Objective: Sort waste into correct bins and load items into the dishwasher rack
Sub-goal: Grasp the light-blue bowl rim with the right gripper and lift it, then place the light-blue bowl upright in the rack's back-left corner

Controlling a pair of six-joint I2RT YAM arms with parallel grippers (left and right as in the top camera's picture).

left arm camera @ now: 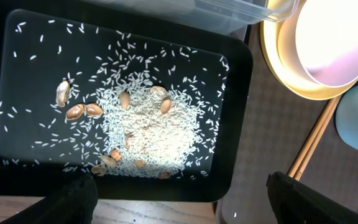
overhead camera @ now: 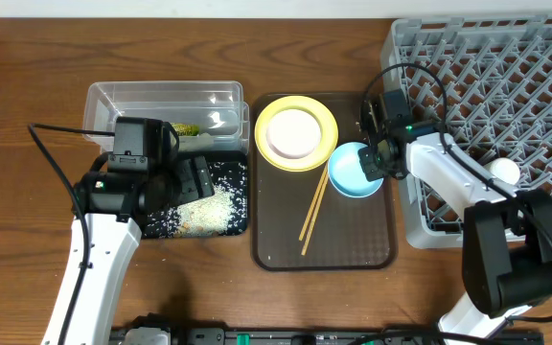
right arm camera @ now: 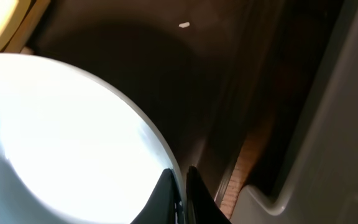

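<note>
Light blue bowl [overhead camera: 356, 171] on the brown tray [overhead camera: 353, 244], near the middle of the overhead frame, mouth up. Just to its right in that frame, the big grey dishwasher rack [overhead camera: 506, 86], close beside the tray's edge. So only a short way to go: up, over the rack wall, then right. No long side to mind on a round bowl.

Right gripper [overhead camera: 379, 165] at the bowl's right edge, the side next to the rack. In the right wrist view, fingertips [right arm camera: 197, 199] nearly together, with the thin bowl rim between them. Looks like a tight pinch on the rim, with nothing else held. Much the nearer arm for this bowl.

Left gripper [left arm camera: 194, 202] at the left of the overhead frame, over the black tray-bin [left arm camera: 17, 93] with the rice [left arm camera: 148, 134] in it. Fingers wide apart, holding nothing, touching nothing.

Chopsticks [overhead camera: 314, 206] slanted on the brown tray, close by the bowl's lower left side. Cannot tell if touching. Worth a straight lift to leave them alone.
</note>
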